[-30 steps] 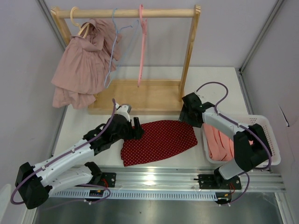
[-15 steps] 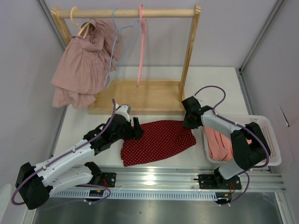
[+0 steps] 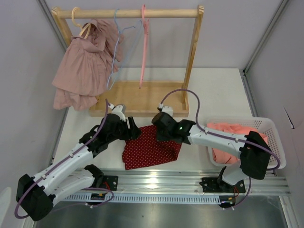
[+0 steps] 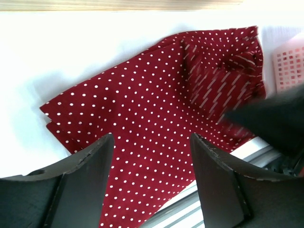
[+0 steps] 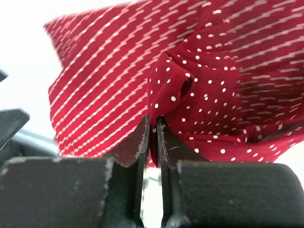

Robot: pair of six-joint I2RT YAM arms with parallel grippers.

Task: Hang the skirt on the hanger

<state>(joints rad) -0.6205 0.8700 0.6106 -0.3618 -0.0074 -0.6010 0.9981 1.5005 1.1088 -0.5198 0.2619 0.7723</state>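
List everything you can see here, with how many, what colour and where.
Skirt: one, red with white dots, on the table before the rack.
Hangers: three on the rail: peach hanger, pale blue hanger, pink hanger.
Rack: one, wooden, at the back.
Garment: one, dusty pink, hanging at the rail's left end.
Basket: one, white, right side.
Cloth: one, salmon, in the basket.
Table: one, white.
Left gripper: black, open above the skirt.
Right gripper: black, shut on a skirt fold.

We see a red skirt (image 3: 147, 152) with white dots in our black right gripper (image 5: 153, 124). To its right, a white basket (image 3: 271, 124) holds pink cloth (image 3: 223, 153).
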